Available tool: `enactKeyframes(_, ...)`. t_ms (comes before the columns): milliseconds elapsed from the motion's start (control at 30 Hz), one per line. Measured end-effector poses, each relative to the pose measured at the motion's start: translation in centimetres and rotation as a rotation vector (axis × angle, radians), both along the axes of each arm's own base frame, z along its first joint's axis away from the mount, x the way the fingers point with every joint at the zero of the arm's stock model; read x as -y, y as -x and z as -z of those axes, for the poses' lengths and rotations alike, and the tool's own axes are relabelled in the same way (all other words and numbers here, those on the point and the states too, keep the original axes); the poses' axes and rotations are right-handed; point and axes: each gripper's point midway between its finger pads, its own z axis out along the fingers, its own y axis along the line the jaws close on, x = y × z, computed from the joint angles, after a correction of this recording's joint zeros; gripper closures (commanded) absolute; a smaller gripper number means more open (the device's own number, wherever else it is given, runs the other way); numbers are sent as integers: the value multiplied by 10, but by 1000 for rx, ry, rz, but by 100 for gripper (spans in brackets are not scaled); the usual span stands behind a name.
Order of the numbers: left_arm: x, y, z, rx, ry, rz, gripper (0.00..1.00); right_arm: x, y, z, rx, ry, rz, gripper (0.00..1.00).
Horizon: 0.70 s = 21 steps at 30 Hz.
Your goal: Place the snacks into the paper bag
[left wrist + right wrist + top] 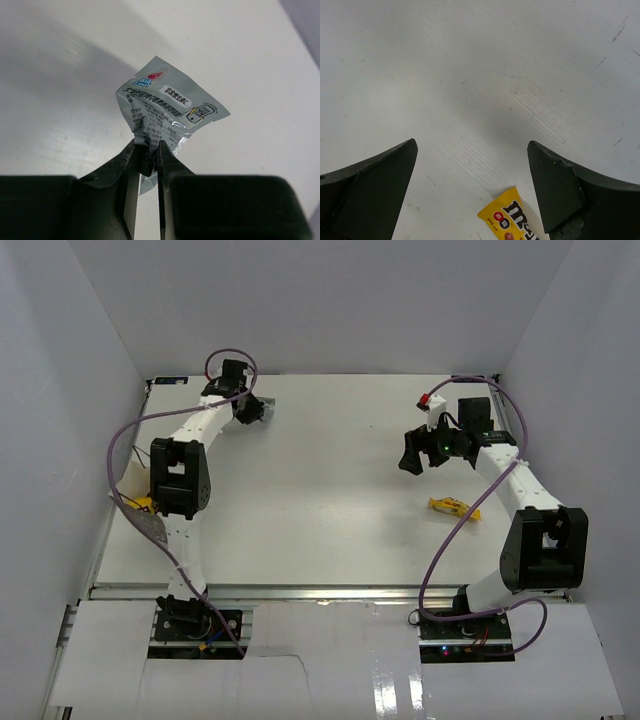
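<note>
My left gripper (250, 408) is left of centre over the table, shut on a silver snack packet (267, 408). In the left wrist view the fingertips (148, 145) pinch the packet (167, 105) by its crumpled lower edge, above the table. My right gripper (413, 451) is open and empty, hovering right of centre. A yellow M&M's packet (453, 507) lies flat on the table nearer than it. One end of that packet (512, 220) shows low between the open jaws (471, 144). The paper bag (130, 483) sits at the left edge, mostly hidden behind the left arm.
White walls close in the table on the left, back and right. A yellow item (143, 503) shows inside the bag at the left edge. Purple cables loop along both arms. The table's near edge (320, 590) runs in front of the arm bases.
</note>
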Motion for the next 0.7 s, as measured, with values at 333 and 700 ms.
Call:
enactKeyframes(333,-32,190,-276,481,47,53,100,-3,13,4,9,3,-60,4)
enactKeyframes(700,-134,324,-272,338,-152,-402,100,-4,14,5,8,-4,-68,4)
